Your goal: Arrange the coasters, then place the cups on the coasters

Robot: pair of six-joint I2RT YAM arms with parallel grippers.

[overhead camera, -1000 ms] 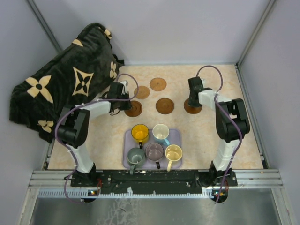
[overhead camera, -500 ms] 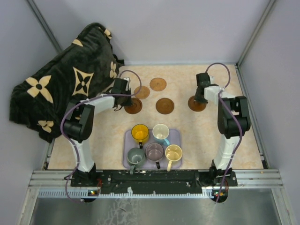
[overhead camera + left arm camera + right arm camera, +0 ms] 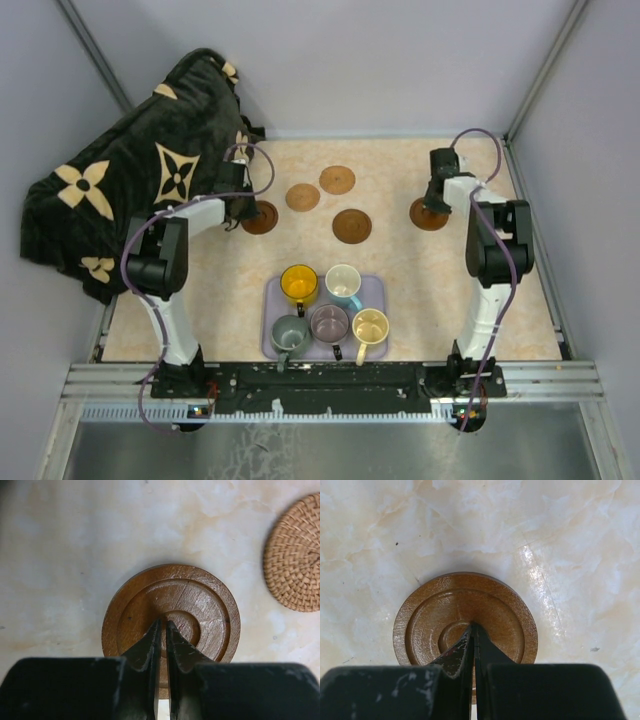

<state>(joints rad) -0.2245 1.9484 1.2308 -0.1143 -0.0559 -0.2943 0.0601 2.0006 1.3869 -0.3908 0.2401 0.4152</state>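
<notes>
Five round brown coasters lie on the marble table. My left gripper point(image 3: 254, 210) is shut, its tips pressing on the centre of a dark ringed coaster point(image 3: 264, 219) point(image 3: 200, 605) at the left. My right gripper point(image 3: 433, 207) is shut too, tips on the middle of another dark coaster point(image 3: 430, 216) point(image 3: 495, 610) at the right. Between them lie two light tan coasters point(image 3: 302, 197) point(image 3: 337, 180) and a brown one point(image 3: 352, 225). The cups stand on the lavender tray point(image 3: 378, 291): yellow point(image 3: 299, 284), light blue point(image 3: 343, 283), grey-green point(image 3: 291, 333), mauve point(image 3: 329, 323), cream point(image 3: 370, 326).
A black blanket with cream flower patterns point(image 3: 130, 170) is heaped over the table's back left corner, close to my left gripper. Grey walls and metal posts close in the back and sides. A woven tan coaster point(image 3: 295, 555) shows at the right edge of the left wrist view.
My left gripper has slid its dark coaster leftward, away from the light one. My right gripper has slid its coaster to the right and a little farther back.
</notes>
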